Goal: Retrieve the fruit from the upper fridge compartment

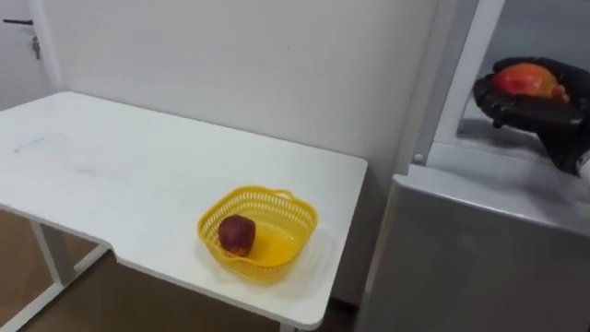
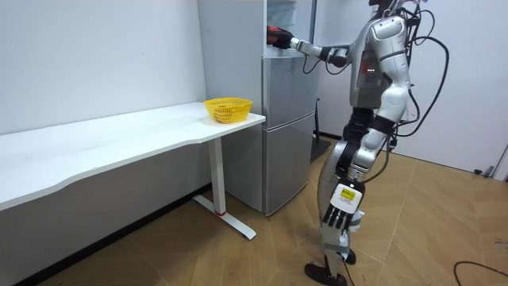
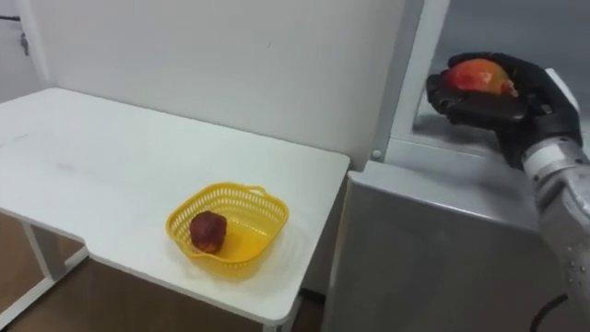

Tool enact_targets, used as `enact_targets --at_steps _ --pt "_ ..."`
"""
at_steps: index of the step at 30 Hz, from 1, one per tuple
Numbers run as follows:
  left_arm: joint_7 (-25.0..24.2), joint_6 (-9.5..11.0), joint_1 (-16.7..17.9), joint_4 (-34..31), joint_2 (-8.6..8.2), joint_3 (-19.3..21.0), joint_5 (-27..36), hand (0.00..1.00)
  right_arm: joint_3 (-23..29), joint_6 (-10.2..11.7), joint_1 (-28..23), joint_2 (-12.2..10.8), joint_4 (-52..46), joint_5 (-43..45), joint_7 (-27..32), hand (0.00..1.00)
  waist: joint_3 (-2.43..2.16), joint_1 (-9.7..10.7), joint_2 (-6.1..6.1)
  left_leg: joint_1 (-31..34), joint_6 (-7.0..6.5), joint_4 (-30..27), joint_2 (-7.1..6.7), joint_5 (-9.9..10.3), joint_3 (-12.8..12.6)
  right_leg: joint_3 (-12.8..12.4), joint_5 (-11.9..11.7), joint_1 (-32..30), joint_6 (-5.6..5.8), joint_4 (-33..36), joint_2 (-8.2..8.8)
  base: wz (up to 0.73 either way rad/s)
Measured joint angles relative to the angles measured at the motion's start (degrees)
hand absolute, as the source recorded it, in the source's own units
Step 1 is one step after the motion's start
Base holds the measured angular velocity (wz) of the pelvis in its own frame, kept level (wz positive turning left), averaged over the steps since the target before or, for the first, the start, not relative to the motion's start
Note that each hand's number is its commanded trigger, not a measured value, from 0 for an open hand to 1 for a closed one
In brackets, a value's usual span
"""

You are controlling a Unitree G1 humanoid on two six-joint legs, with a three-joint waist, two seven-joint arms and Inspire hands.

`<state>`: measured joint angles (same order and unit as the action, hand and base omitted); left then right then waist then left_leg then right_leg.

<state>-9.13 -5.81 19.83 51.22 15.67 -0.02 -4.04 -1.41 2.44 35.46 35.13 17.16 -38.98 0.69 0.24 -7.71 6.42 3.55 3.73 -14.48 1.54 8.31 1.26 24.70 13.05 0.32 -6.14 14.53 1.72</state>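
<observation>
- The right hand (image 3: 505, 109), black-fingered, reaches into the open upper compartment of the tall grey metal fridge (image 3: 433, 249). Its fingers and thumb are curled round a smooth, rounded red-and-orange fruit (image 3: 479, 74).
- The red-and-orange fruit sits in the palm, above the curled fingers. Its skin is deep red on the side towards the thumb and shades to orange-yellow along the top and the far side. The lower half is hidden by the fingers.
- Hand and fruit are just above the pale ledge at the bottom of the upper compartment. I cannot tell whether the hand touches the ledge.
- Straight below the hand is the closed lower door of the fridge.
- Well below the hand and to its left, a white rectangular table (image 3: 92, 157) stands against a pale wall (image 3: 230, 65), its near end just beside the fridge.
- On that end of the table is a round yellow plastic basket (image 3: 263, 235) with an open lattice wall. Inside it, against the side farther from the hand, lies a dark red fruit (image 3: 208, 231).
- In the room view the robot stands upright facing the fridge with its right arm stretched forward. The left hand (image 2: 341, 211) hangs low by its thigh, fingers relaxed and holding nothing.
</observation>
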Motion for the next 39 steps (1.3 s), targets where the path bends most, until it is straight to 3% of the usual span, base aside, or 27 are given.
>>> enact_targets --at_steps 3,6,10,12,18,20,26,31,35,39 --pt "1.68 0.45 -1.26 2.43 -0.73 0.11 0.08 0.00 0.52 -0.10 -7.53 -6.24 -11.83 3.06 1.82 1.00 -0.32 0.66 -1.10 -2.49 -0.07 1.09 -0.03 0.06 -1.02 -1.34 -0.11 1.92 0.39 -1.00 -0.15 -0.22" --pt "2.49 2.39 -2.34 2.99 -1.69 0.06 0.08 0.00 0.15 -0.51 -12.55 -8.48 -21.63 6.26 2.95 1.00 -0.24 1.03 -2.15 -3.76 -0.15 2.99 -0.01 0.11 -1.25 -2.26 -0.05 1.90 0.58 -0.95 -0.22 -0.15" --pt "2.45 3.38 -2.61 4.98 -1.84 0.39 -0.01 0.00 -0.59 -0.45 -13.11 -9.56 -26.95 11.24 2.88 1.00 -0.08 1.04 -2.35 -5.40 -0.24 3.84 0.16 0.16 -3.32 -4.07 -0.08 2.50 0.79 -1.15 -0.40 -0.24" --pt "2.41 3.77 -3.12 6.55 -1.93 0.89 0.07 0.00 -1.14 0.68 -13.11 -9.81 -29.65 15.14 2.21 1.00 0.00 1.12 -2.30 -5.92 -0.33 3.73 0.14 0.21 -4.32 -4.52 -0.12 3.04 0.98 -1.96 -0.40 -0.09" --pt "2.20 4.55 -5.31 9.20 -1.92 0.93 -0.16 0.00 -4.72 2.75 -13.07 -11.93 -37.12 23.96 -0.16 1.00 0.26 0.30 -1.85 -5.74 -0.49 3.60 0.10 0.32 -4.30 -4.72 -0.04 2.57 1.12 -1.97 -0.40 -0.02" --pt "2.09 4.72 -5.94 9.66 -1.92 0.85 -0.13 0.00 -6.23 3.77 -13.00 -13.00 -37.39 26.18 -1.35 1.00 0.32 -0.56 -1.73 -5.82 -0.51 3.66 0.06 0.33 -4.30 -4.91 -0.05 2.60 1.13 -1.97 -0.41 0.00" --pt "1.85 4.92 -6.97 11.14 -1.70 -0.47 -0.10 0.00 -11.90 3.72 -12.92 -14.51 -35.79 31.71 -6.46 1.00 0.43 -2.53 -1.15 -5.28 -0.56 3.71 -0.04 0.36 -3.69 -4.35 -0.21 2.71 1.32 -1.82 -0.41 0.07" --pt "0.89 4.84 -7.54 11.33 -1.71 -1.34 -0.12 0.00 -13.96 2.39 -12.74 -15.35 -31.89 36.22 -8.52 1.00 0.66 -4.43 -0.47 -5.03 -0.70 3.72 -0.15 0.44 -2.68 -3.95 -0.15 2.83 1.44 -1.97 -0.37 0.06" --pt "0.52 4.82 -7.60 11.42 -1.79 -1.44 -0.41 0.00 -16.82 2.43 -10.10 -15.62 -25.50 38.31 -8.53 1.00 1.21 -6.55 0.15 -5.03 -0.71 3.69 -0.19 0.45 -1.97 -3.85 -0.14 2.80 1.46 -2.02 -0.38 0.03" --pt "-1.01 4.82 -7.57 11.07 -1.83 -1.48 -0.79 0.00 -18.01 2.42 -8.60 -16.57 -18.11 39.48 -8.48 1.00 1.13 -8.00 0.75 -4.22 -0.97 3.47 -0.41 0.60 -0.61 -2.48 -0.09 2.80 1.54 -2.15 -0.30 0.17"
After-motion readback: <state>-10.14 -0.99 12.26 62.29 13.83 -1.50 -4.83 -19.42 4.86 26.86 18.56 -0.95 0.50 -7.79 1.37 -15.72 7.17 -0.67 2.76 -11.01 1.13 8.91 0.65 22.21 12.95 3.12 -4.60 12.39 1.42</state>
